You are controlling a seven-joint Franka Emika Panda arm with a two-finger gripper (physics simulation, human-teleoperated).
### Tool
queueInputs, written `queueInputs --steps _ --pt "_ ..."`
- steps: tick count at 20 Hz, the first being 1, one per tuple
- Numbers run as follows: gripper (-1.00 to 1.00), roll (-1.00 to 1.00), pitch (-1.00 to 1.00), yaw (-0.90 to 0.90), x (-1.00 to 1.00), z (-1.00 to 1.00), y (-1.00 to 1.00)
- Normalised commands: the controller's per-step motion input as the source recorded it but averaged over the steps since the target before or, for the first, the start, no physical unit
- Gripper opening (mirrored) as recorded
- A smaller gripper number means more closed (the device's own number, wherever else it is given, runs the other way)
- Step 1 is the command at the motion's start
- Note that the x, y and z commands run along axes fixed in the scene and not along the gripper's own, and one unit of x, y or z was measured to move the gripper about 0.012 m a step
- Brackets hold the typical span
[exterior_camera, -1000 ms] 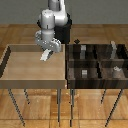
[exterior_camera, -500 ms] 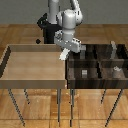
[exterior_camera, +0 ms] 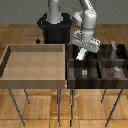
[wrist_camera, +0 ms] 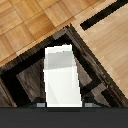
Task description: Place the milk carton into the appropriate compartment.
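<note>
The milk carton [exterior_camera: 81, 54] is a slim whitish box hanging tilted under my gripper [exterior_camera: 83, 48], which is shut on it. In the exterior view it hovers above the rear left compartment of the dark bin [exterior_camera: 71, 75], near the bin's left wall. The wrist view shows the milk carton [wrist_camera: 62, 76] from above, filling the middle of the picture, with dark compartments of the bin [wrist_camera: 20, 82] beneath it. Grey fingertips [wrist_camera: 39, 105] show on either side of the carton's near end.
A light wooden tray [exterior_camera: 10, 67] stands at the exterior view's left, touching the dark bin. Small pale grey blocks [exterior_camera: 84, 73] [exterior_camera: 116, 71] sit in the bin's front compartments, and another block [exterior_camera: 113, 49] stands at the back right. The robot base [exterior_camera: 54, 27] is behind.
My gripper has carried the milk carton from above the wooden tray toward the exterior view's right, and it now hangs over the dark bin.
</note>
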Motion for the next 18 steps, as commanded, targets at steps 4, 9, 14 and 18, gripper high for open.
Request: queueInputs --steps 4,9,14,18 --pt "-1.0 0.0 0.0 0.0 -0.25 0.0 0.0" --pt "-1.0 0.0 0.0 0.0 -0.8 0.0 0.0" --pt "-1.0 0.0 0.0 0.0 0.0 0.0 0.0" --pt "-1.0 0.0 0.0 0.0 -0.5 0.0 0.0"
